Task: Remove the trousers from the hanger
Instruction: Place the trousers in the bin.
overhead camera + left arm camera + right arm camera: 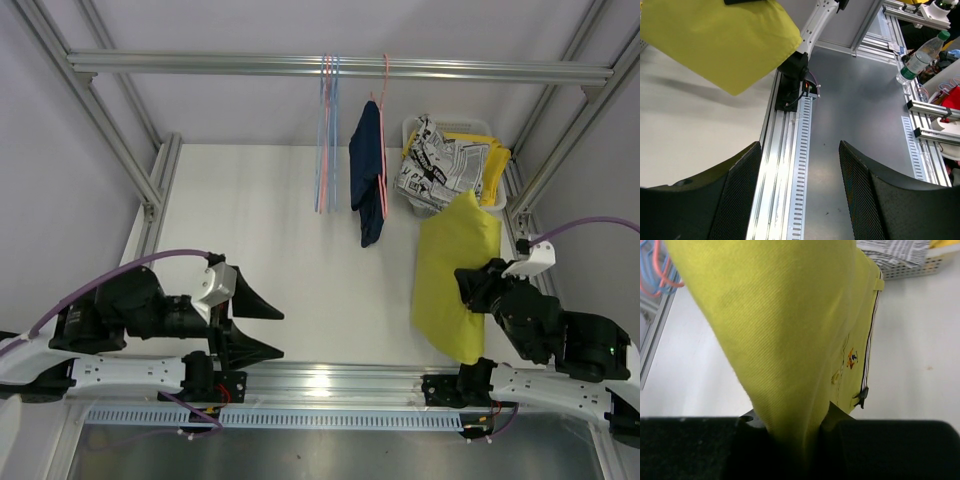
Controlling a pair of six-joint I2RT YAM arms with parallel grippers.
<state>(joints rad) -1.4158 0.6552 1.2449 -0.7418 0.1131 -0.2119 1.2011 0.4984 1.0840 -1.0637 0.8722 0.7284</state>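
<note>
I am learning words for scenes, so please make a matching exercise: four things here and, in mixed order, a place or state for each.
1. yellow trousers
2. navy trousers
3. black-and-white trousers
4. left gripper

a. in the white basket
b. open, holding nothing
c. hanging from the pink hanger
d. pinched in the right gripper

Pairs: 1-d, 2-c, 3-a, 4-b.

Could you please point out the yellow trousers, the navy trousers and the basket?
yellow trousers (pixel 455 272): top external view, middle of the cloth.
navy trousers (pixel 367 165): top external view, upper half.
basket (pixel 455 122): top external view, far rim.
</note>
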